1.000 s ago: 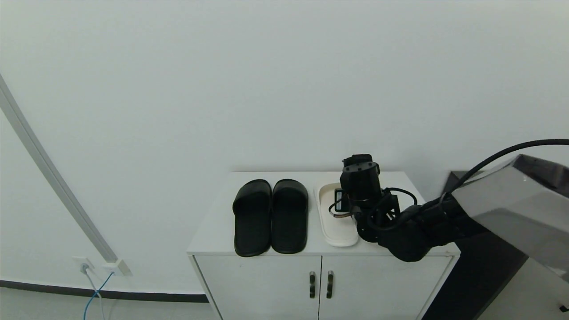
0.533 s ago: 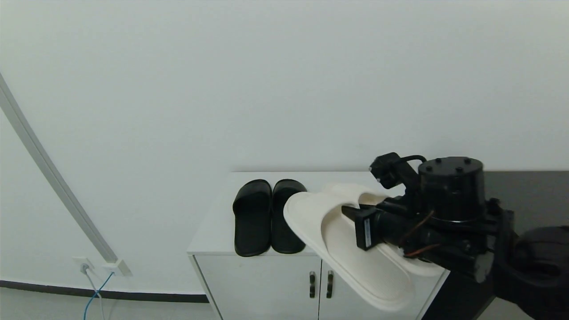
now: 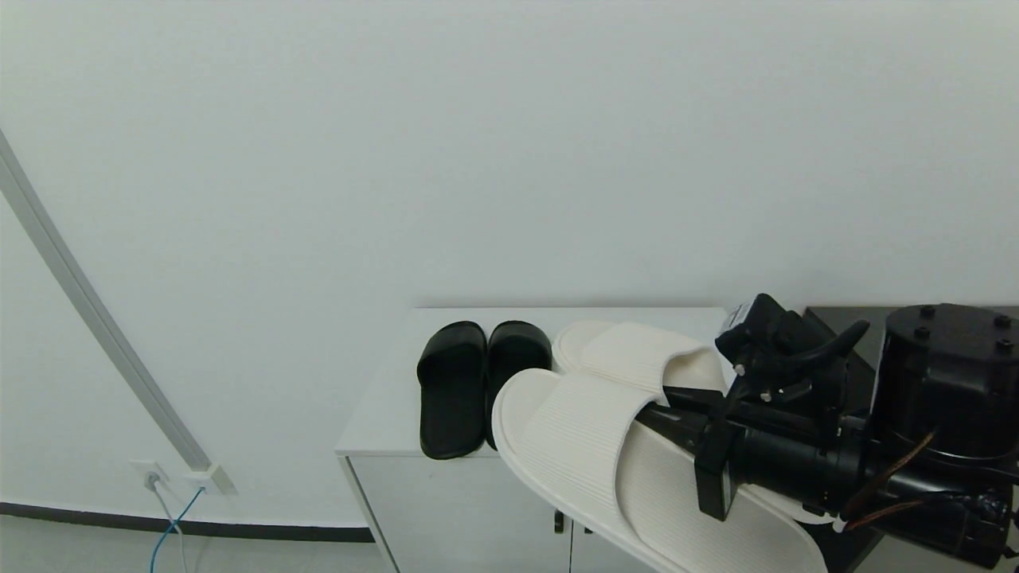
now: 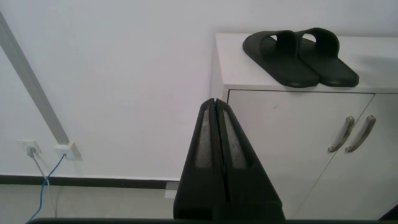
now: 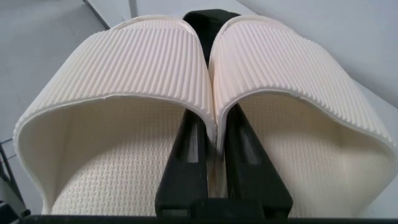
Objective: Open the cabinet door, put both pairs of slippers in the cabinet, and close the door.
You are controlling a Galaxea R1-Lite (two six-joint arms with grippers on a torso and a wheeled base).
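White slippers (image 3: 605, 430): our right gripper (image 5: 210, 22) pinches both straps between its fingers (image 5: 183, 155). We should hold firm while our closed, empty left gripper (image 4: 216, 109) opens the cabinet door (image 4: 280, 143).

Cream slippers (image 5: 155, 81), ribbed across the straps and diamond-stamped on the footbeds, are showing pale against the black right gripper (image 3: 677, 422). Plain matte black slippers (image 3: 484, 390) are contrasting with the white cabinet (image 3: 382, 414), its handles (image 4: 352, 134) gleaming silver. A blue cable (image 3: 171, 525) is crossing the white wall (image 3: 509, 159).
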